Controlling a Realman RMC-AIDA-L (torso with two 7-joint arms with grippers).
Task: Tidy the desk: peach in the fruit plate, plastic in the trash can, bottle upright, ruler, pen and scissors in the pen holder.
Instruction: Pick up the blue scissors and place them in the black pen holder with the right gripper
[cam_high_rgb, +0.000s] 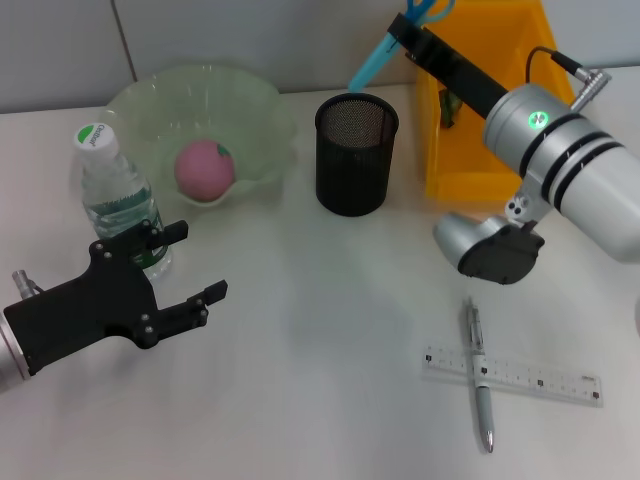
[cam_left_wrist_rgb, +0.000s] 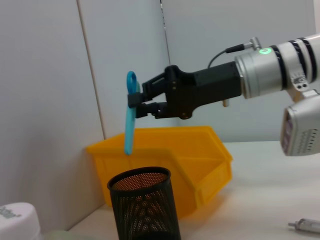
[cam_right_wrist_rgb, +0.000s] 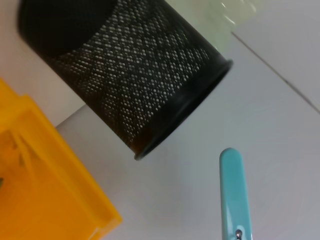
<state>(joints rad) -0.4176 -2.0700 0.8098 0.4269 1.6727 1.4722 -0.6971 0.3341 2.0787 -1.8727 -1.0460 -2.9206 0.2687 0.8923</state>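
White table (cam_high_rgb: 320, 330) lies bare mid-way. Right fingers (cam_left_wrist_rgb: 139, 102) clamp the scissors (cam_left_wrist_rgb: 130, 115), hanging tip-down above the holder's (cam_high_rgb: 356, 152) rim, near the bin (cam_high_rgb: 480, 110). Left fingers (cam_high_rgb: 195, 265) spread beside the bottle (cam_high_rgb: 112, 190). Ruler (cam_high_rgb: 512, 374) lies near the front edge.

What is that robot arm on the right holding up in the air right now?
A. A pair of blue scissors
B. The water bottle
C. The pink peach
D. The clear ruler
A: the right gripper is shut on the scissors, which hang tip-down above the pen holder, while the peach sits in the fruit plate, the ruler lies on the desk, and the bottle stands by the left gripper.
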